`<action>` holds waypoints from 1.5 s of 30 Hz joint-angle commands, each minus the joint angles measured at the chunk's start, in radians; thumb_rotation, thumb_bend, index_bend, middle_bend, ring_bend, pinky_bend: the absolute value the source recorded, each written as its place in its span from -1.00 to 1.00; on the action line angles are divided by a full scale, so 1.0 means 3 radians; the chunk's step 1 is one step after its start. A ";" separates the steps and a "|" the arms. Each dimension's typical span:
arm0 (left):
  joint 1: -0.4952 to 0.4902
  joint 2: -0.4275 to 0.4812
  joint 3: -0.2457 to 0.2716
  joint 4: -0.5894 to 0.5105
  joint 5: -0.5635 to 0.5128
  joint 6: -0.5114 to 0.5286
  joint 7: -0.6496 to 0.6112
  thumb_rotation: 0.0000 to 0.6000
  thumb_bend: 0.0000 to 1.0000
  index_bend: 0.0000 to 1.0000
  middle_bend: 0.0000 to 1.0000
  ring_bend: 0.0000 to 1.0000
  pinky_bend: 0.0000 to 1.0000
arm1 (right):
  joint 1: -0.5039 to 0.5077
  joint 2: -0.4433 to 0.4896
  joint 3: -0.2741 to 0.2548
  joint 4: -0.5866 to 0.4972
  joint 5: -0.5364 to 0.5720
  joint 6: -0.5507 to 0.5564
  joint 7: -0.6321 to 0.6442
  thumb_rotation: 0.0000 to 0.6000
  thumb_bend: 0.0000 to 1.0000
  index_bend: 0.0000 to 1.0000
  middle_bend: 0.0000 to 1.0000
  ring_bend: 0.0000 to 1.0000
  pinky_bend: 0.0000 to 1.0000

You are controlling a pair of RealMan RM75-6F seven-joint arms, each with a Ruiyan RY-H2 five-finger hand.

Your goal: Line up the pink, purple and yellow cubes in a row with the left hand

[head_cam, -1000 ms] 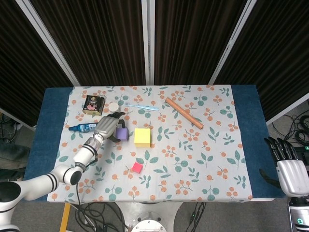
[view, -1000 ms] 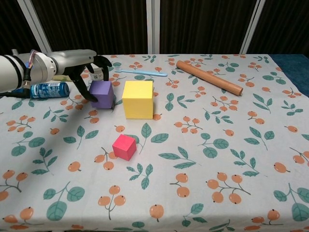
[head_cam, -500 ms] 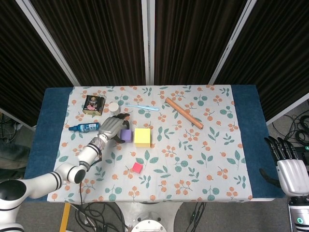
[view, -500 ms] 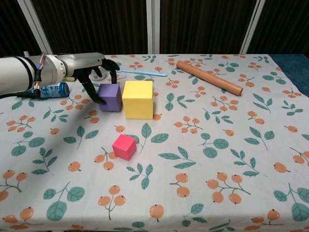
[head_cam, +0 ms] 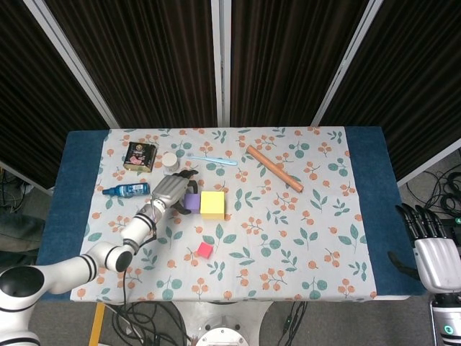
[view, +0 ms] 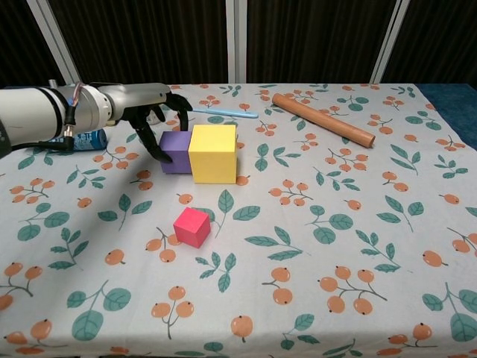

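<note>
Left hand [view: 153, 119] pushing purple cube [view: 177, 150], cube touching yellow cube [view: 213, 153], under fingers

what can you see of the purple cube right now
The purple cube is a small, matte, plain block, foam-like in look, sitting flat on the floral tablecloth. Its right face sits flush against the larger yellow cube, with no gap visible in the chest view. The left hand arches over it from the left, dark fingers touching its left and far sides. The pink cube lies apart, nearer the camera.

Blue table [head_cam: 371, 216] under leaf-print cloth [view: 343, 224]
</note>
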 commanded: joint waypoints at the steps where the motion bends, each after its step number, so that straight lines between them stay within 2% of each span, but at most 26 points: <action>1: -0.0008 -0.0005 -0.0002 -0.0007 -0.0009 0.0001 0.0007 1.00 -0.52 0.10 -0.63 -0.78 -0.58 | -0.0001 -0.0001 -0.0001 0.0002 -0.0003 -0.0001 0.0005 1.00 -0.69 -1.00 -0.93 -1.00 -0.85; 18: -0.0063 -0.0064 0.0005 0.0021 -0.0111 -0.0023 0.0068 1.00 -0.52 0.08 -0.63 -0.78 -0.58 | -0.0003 0.0003 0.0009 0.0030 0.0012 -0.0007 0.0043 1.00 -0.69 -1.00 -0.93 -1.00 -0.85; 28: -0.0041 0.0014 0.0042 -0.0114 -0.0081 0.0014 0.0094 1.00 -0.54 -0.27 -0.71 -0.81 -0.59 | -0.0011 0.0008 0.0008 0.0027 -0.0003 0.0009 0.0050 1.00 -0.69 -1.00 -0.93 -1.00 -0.85; 32: 0.0027 0.0139 0.0045 -0.0262 0.0015 0.0170 0.0078 1.00 -0.55 -0.45 -0.75 -0.83 -0.61 | -0.0020 0.0020 0.0007 0.0024 -0.0019 0.0031 0.0061 1.00 -0.69 -1.00 -0.93 -1.00 -0.85; 39: 0.0288 0.0635 0.0086 -0.0834 0.0255 0.0551 -0.0005 1.00 -0.56 -0.47 -0.75 -0.83 -0.61 | -0.0008 0.0030 0.0014 0.0031 -0.0066 0.0045 0.0094 1.00 -0.68 -1.00 -0.93 -1.00 -0.85; 43: 0.0477 0.0999 0.0209 -0.1247 0.0615 0.0768 -0.0179 1.00 -0.55 -0.35 -0.73 -0.83 -0.61 | -0.0003 0.0010 0.0001 0.0063 -0.0109 0.0048 0.0135 1.00 -0.68 -1.00 -0.93 -1.00 -0.85; 45: 0.0557 0.1162 0.0327 -0.1413 0.0925 0.0864 -0.0348 1.00 -0.54 -0.25 -0.69 -0.81 -0.61 | -0.0009 -0.0006 -0.0012 0.0087 -0.0136 0.0062 0.0159 1.00 -0.68 -1.00 -0.93 -1.00 -0.85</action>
